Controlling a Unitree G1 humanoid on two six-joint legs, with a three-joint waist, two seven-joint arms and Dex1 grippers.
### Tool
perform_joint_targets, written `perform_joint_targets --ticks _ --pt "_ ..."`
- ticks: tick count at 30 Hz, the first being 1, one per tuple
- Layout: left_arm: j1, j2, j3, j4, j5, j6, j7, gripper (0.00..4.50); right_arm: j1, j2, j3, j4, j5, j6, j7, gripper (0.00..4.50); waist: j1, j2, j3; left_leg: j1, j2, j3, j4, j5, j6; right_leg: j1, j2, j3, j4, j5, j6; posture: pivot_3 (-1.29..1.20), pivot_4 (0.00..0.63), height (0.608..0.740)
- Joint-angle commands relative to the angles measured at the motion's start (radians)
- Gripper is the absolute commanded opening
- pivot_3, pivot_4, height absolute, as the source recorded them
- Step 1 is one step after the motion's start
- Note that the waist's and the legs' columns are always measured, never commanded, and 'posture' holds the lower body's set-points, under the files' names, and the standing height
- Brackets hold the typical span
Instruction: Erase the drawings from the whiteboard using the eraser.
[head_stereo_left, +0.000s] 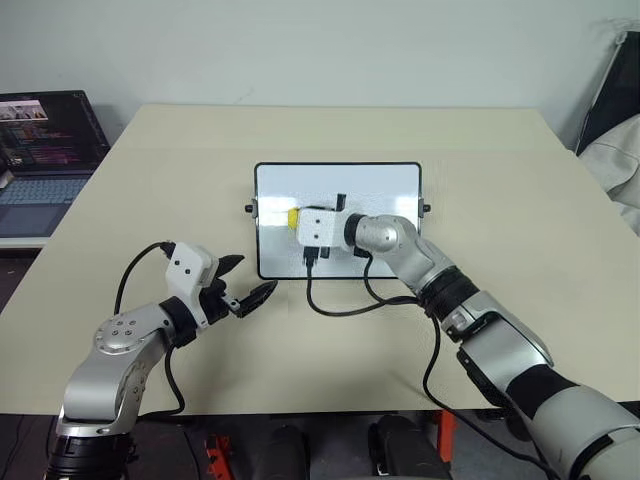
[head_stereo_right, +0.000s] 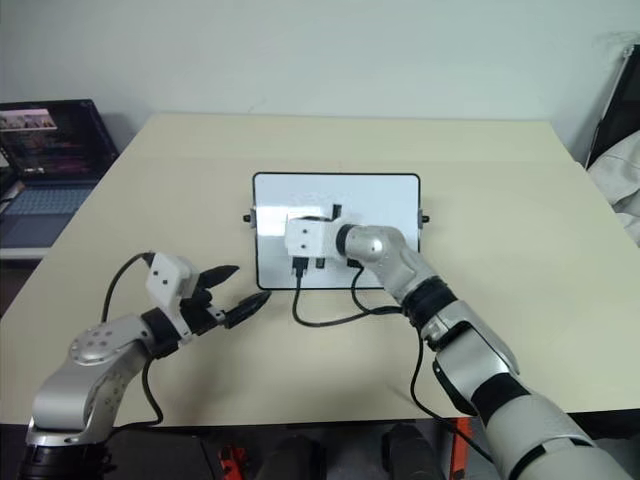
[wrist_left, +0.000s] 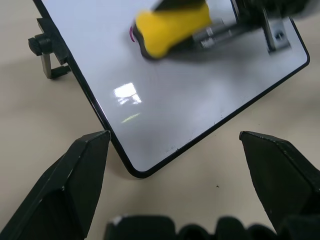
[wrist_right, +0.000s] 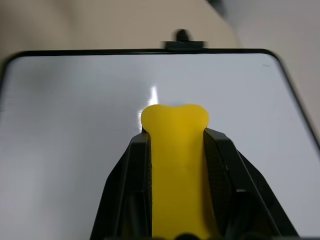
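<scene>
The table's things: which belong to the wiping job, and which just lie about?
Job:
- black-framed glossy white whiteboard
- bright yellow block eraser, in the right gripper
- red-purple marker trace beside the eraser

Lying about:
- open dark laptop
- left gripper, open

Yellow eraser (wrist_left: 172, 27), glossy white whiteboard (wrist_left: 165, 105) with black frame, red-purple drawing trace (wrist_left: 132, 34), beige table (head_stereo_left: 500, 180).

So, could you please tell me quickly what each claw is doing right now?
Left claw: open, holding nothing, by the whiteboard's corner.
Right claw: closed on the yellow eraser, over the whiteboard.
</scene>
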Motion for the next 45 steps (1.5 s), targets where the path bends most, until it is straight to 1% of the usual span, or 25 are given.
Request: perform_joint_targets --ticks 1,5,6,9,10,12,14,17,18,19,20,23,25,26,30,34,37,39,41,45 --pt "-0.01 0.005 0.003 -0.002 0.002 -0.025 -0.01 4.5 0.009 0.0 -0.009 0.004 -0.011 0.03 -0.004 1.1 -0.002 0.0 0.0 0.0 0.0 0.0 0.0 0.0 0.0 0.0 0.0 0.0 0.0 0.0 0.0 0.0 0.15 0.74" --pt "-0.013 0.005 -0.001 0.003 0.002 -0.029 -0.013 4.5 -0.051 0.041 -0.078 0.059 -0.021 0.015 -0.217 1.1 -0.006 0.0 0.0 0.0 0.0 -0.001 0.001 0.0 0.0 0.0 0.0 -0.001 0.002 0.0 0.0 0.0 0.15 0.74" --pt "-0.014 0.005 -0.002 0.005 0.002 -0.03 -0.015 4.5 -0.062 0.048 -0.086 0.07 -0.017 0.012 -0.243 1.1 -0.005 0.0 0.0 0.0 0.0 -0.001 0.001 0.0 0.0 0.0 0.0 -0.001 0.002 0.0 0.0 0.0 0.15 0.74" --pt "-0.019 0.003 -0.006 0.007 0.004 -0.029 -0.016 4.5 -0.076 0.067 -0.096 0.106 -0.001 0.013 -0.246 1.1 -0.005 0.0 0.0 0.0 -0.001 -0.001 0.001 0.0 0.0 0.0 0.0 -0.001 0.001 0.0 0.0 0.0 0.15 0.74" --pt "-0.021 0.003 -0.007 0.006 0.004 -0.028 -0.016 4.5 -0.078 0.071 -0.096 0.117 0.0 0.015 -0.239 1.1 -0.005 0.0 0.0 0.0 -0.001 -0.001 0.0 0.0 0.0 0.0 0.0 0.0 0.001 0.0 0.0 0.0 0.15 0.74" --pt "-0.025 0.001 -0.011 0.0 0.004 -0.022 -0.014 4.5 -0.069 0.083 -0.093 0.128 0.018 0.056 -0.172 1.1 -0.008 0.0 0.0 -0.001 0.0 0.0 0.0 0.0 0.0 -0.001 0.0 0.0 0.0 0.0 0.0 0.0 0.15 0.74" --pt "-0.026 0.001 -0.012 -0.007 0.002 -0.017 -0.011 4.5 -0.039 0.085 -0.084 0.104 0.05 0.103 -0.058 1.1 -0.01 0.0 0.0 -0.001 0.0 0.0 -0.001 0.0 0.0 -0.001 0.0 0.0 0.0 0.0 -0.001 0.0 0.15 0.74" --pt "-0.027 0.004 -0.013 -0.014 -0.001 -0.011 -0.009 4.5 0.003 0.053 -0.042 0.044 0.048 0.118 0.07 1.1 -0.011 0.0 0.0 0.0 0.0 0.0 -0.001 0.0 0.0 0.0 0.0 0.0 0.0 0.0 -0.001 0.0 0.15 0.74" --pt "-0.027 0.004 -0.013 -0.016 -0.002 -0.008 -0.008 4.5 0.011 0.046 -0.037 0.03 0.042 0.117 0.08 1.1 -0.011 0.0 0.0 0.0 0.0 -0.001 0.0 0.0 0.0 0.0 0.0 0.0 0.0 0.0 -0.001 0.0 0.15 0.74" --pt "-0.028 0.005 -0.013 -0.018 -0.003 -0.007 -0.007 4.5 0.012 0.045 -0.039 0.024 0.035 0.114 0.066 1.1 -0.011 0.0 0.0 0.0 0.0 -0.001 0.0 0.0 0.0 0.0 0.0 -0.001 0.0 0.0 -0.001 0.0 0.15 0.74" --pt "-0.029 0.004 -0.013 -0.019 -0.003 -0.004 -0.006 4.5 0.002 0.05 -0.053 0.034 0.027 0.104 0.014 1.1 -0.011 0.0 0.0 0.0 0.0 -0.001 0.0 0.0 0.0 0.0 0.0 -0.001 0.0 0.0 -0.001 0.0 0.15 0.74" --pt "-0.032 0.004 -0.016 -0.023 -0.005 0.002 -0.005 4.5 -0.057 0.067 -0.104 0.09 0.001 0.046 -0.215 1.1 -0.01 0.001 0.001 0.0 0.0 -0.002 0.0 0.0 0.0 0.0 0.0 -0.001 0.001 0.0 -0.001 0.0 0.15 0.74" --pt "-0.032 0.006 -0.017 -0.023 -0.007 0.004 -0.006 4.5 -0.077 0.076 -0.122 0.106 0.009 0.014 -0.286 1.1 -0.008 0.001 0.001 0.0 0.0 -0.002 0.0 0.0 -0.001 0.0 0.0 -0.001 0.002 0.0 -0.001 0.0 0.15 0.74" --pt "-0.032 0.006 -0.018 -0.022 -0.007 0.005 -0.007 4.5 -0.076 0.08 -0.121 0.109 0.015 0.009 -0.282 1.1 -0.007 0.001 0.001 0.0 0.0 -0.002 0.0 0.0 -0.001 0.0 0.0 -0.001 0.002 0.0 -0.001 0.0 0.15 0.74" --pt "-0.031 0.004 -0.02 -0.019 -0.005 0.004 -0.01 4.5 -0.013 0.077 -0.052 0.078 0.019 0.013 -0.112 1.1 -0.011 0.0 0.0 -0.001 0.0 -0.001 -0.001 0.0 -0.001 -0.001 0.0 0.0 0.0 0.0 0.0 0.0 0.15 0.74" --pt "-0.034 0.003 -0.023 -0.017 -0.006 0.005 -0.012 4.5 0.066 0.036 0.004 -0.012 0.01 0.015 0.032 1.1 -0.012 0.001 0.0 -0.001 0.0 -0.001 -0.001 -0.001 -0.001 -0.001 0.0 0.0 -0.001 -0.002 0.0 0.0 0.15 0.74" --pt "-0.037 0.002 -0.026 -0.019 -0.007 0.008 -0.012 4.5 0.102 0.003 0.009 -0.071 0.003 0.027 0.061 1.1 -0.011 0.001 0.0 -0.001 0.0 -0.001 -0.001 -0.001 -0.001 -0.001 -0.001 0.0 -0.001 -0.002 0.0 0.0 0.15 0.74" --pt "-0.043 0.001 -0.029 -0.022 -0.01 0.012 -0.013 4.5 0.117 -0.017 -0.013 -0.112 0.005 0.039 0.04 1.1 -0.006 0.001 0.0 -0.001 -0.001 -0.002 0.0 -0.001 -0.001 0.0 -0.001 -0.001 0.0 -0.002 0.0 0.0 0.15 0.74" --pt "-0.057 -0.001 -0.038 -0.025 -0.014 0.016 -0.017 4.5 0.146 -0.045 -0.051 -0.194 0.028 0.065 0.036 1.1 0.002 0.001 0.0 -0.001 -0.001 -0.003 0.0 -0.001 -0.001 0.0 -0.001 -0.002 0.0 -0.002 0.0 0.0 0.15 0.74" --pt "-0.108 -0.011 -0.064 -0.033 -0.025 0.023 -0.023 4.5 0.269 -0.076 -0.177 -0.515 0.154 0.229 0.072 1.1 0.017 0.001 0.0 -0.003 -0.002 -0.004 0.0 -0.001 -0.001 -0.001 -0.001 -0.003 -0.001 -0.002 0.0 0.0 0.15 0.74"
